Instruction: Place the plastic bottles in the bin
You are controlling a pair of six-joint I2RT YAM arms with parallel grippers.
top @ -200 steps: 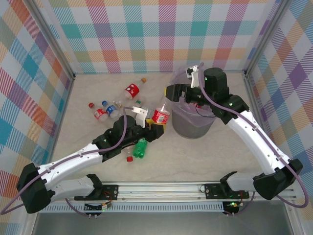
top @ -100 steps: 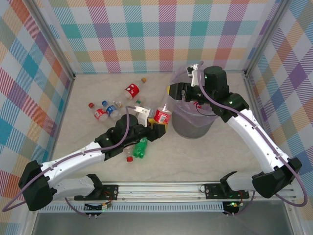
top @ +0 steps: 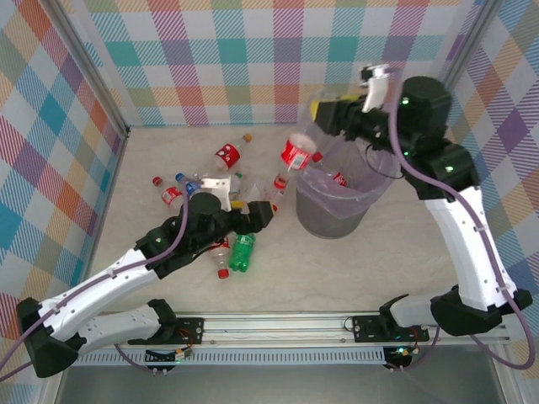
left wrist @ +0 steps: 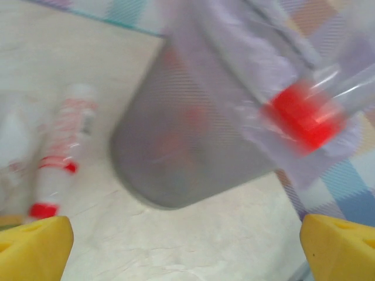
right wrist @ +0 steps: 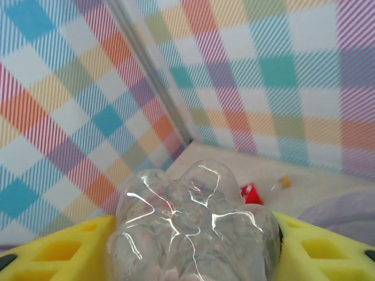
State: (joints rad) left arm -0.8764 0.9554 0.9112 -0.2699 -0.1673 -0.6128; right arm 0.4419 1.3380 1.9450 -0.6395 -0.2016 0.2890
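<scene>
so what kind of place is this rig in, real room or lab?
Most likely a lab test cell, not a real room: plaid panel walls box in a table, two arms are bolted to a metal rail at its near edge, and plastic bottles lie strewn beside a bag-lined bin.

Counter [top: 354,269]: pale marbled beige, level.
Walls [top: 253,59]: pastel plaid panels, three sides.
Rail [top: 286,324]: silver metal, near counter edge.

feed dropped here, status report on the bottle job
Left gripper open, empty. Right gripper shut on a red-label bottle, up by the bin rim. Loose bottles on the table. Nothing in the way.
</scene>
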